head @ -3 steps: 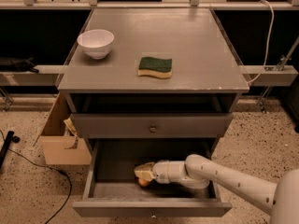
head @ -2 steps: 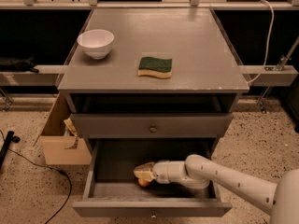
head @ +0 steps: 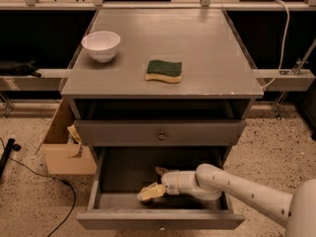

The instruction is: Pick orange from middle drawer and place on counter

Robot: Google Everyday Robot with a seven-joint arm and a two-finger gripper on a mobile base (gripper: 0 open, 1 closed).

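Observation:
The middle drawer point(head: 160, 220) is pulled open at the bottom of the cabinet, with dark inside walls and a small knob on its front. My white arm reaches in from the right. The gripper point(head: 151, 192) is low inside the drawer, left of centre, near the drawer floor. No orange shows plainly; if it is there, the gripper hides it. The counter point(head: 197, 48) is the flat grey top of the cabinet above.
A white bowl point(head: 101, 45) stands at the counter's left. A green-and-yellow sponge point(head: 164, 70) lies near the counter's middle front. A closed drawer front with a metal knob point(head: 161, 136) is above the open drawer. A cardboard box point(head: 64, 149) stands on the floor to the left.

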